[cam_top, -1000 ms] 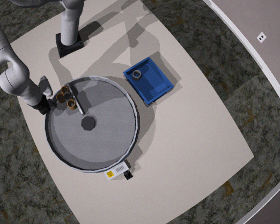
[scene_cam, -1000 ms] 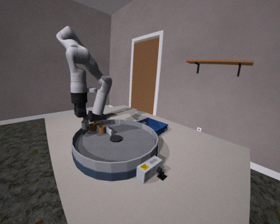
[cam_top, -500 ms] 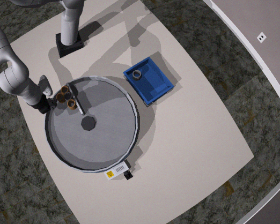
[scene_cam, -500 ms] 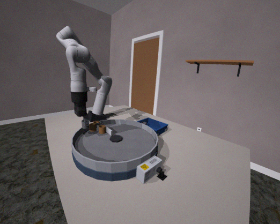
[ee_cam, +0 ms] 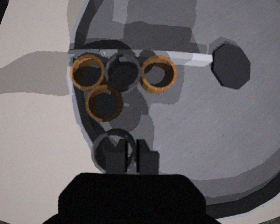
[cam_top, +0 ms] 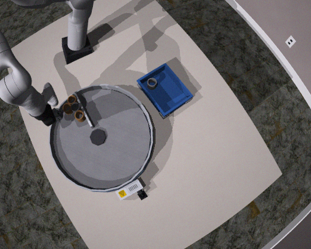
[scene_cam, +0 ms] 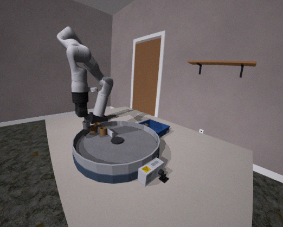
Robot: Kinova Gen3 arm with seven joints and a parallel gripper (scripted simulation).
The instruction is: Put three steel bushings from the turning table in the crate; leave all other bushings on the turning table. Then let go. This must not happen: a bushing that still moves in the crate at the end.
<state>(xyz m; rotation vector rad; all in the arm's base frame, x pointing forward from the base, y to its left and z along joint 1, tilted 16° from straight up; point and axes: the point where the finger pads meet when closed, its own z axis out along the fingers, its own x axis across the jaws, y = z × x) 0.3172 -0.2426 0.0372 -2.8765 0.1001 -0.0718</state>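
My gripper is at the left rim of the grey turning table. It is shut on a grey steel bushing, held upright. Just beyond it a cluster rests against a straight fence: three brass-coloured bushings and one dark steel bushing. The blue crate stands right of the table with one steel bushing in its far corner.
A dark octagonal hub sits at the table's centre. A white control box is fixed to the table's front rim. The arm's base stands behind the turning table.
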